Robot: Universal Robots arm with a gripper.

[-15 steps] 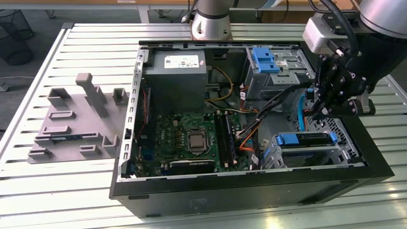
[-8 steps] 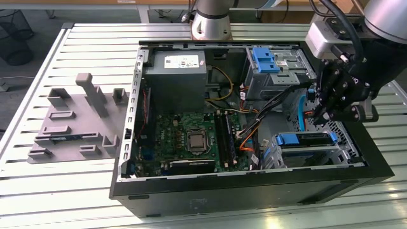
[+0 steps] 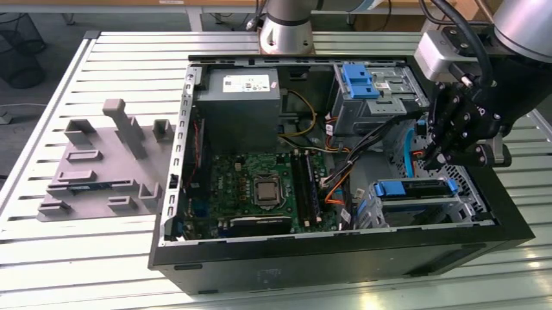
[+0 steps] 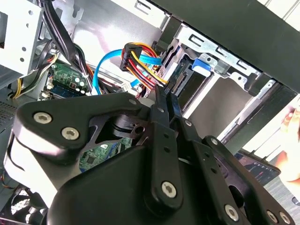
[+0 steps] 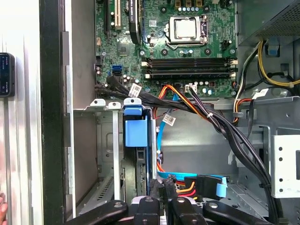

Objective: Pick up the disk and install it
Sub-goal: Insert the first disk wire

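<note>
Nearest the lens in the second wrist view, the black linked-bar gripper (image 4: 164, 98) has its two fingers drawn together until they touch. Nothing can be made out between them, so it seems to hold nothing. The disk (image 3: 412, 188), a flat silver drive in a blue plastic bracket, already sits inside the grey sheet-metal drive cage (image 3: 405, 210). It stands on edge in a slot there, blue tab outermost. The fingertips hover just above that cage, beside the disk rather than on it, and the disk's long axis appears to run along the slot toward them. The bundle of red, yellow and black wires (image 4: 140, 58) crosses just beside the cage, and the green motherboard (image 5: 164, 42) lies further off.
</note>
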